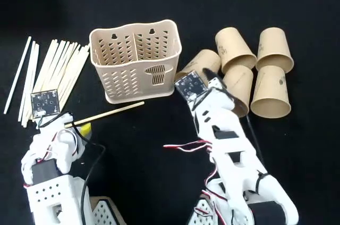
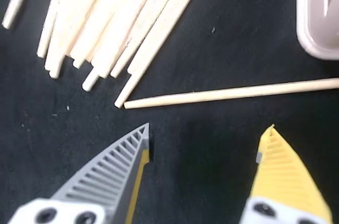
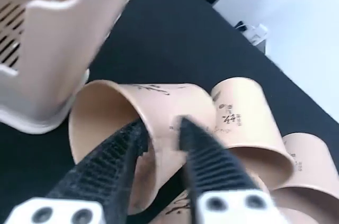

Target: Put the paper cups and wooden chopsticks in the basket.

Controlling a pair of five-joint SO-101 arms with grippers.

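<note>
The beige slotted basket [image 1: 134, 60] stands upright at mid-table. A pile of wooden chopsticks [image 1: 56, 71] lies to its left, and a single chopstick [image 1: 106, 113] rests apart in front of it. My left gripper [image 1: 79, 126] hovers open just short of that single chopstick [image 2: 233, 92], with nothing between its grey and yellow fingers [image 2: 124, 158]. Several paper cups [image 1: 255, 71] lie clustered right of the basket. My right gripper [image 1: 212, 82] is closing on the rim of the nearest cup [image 3: 159, 99], which lies on its side, one black finger inside it and one outside.
The basket's corner [image 2: 320, 17] shows near the single chopstick's far end. Three loose chopsticks [image 1: 18, 76] lie left of the pile. The black table in front of the basket [image 1: 149, 145] is crossed by my right arm's wires.
</note>
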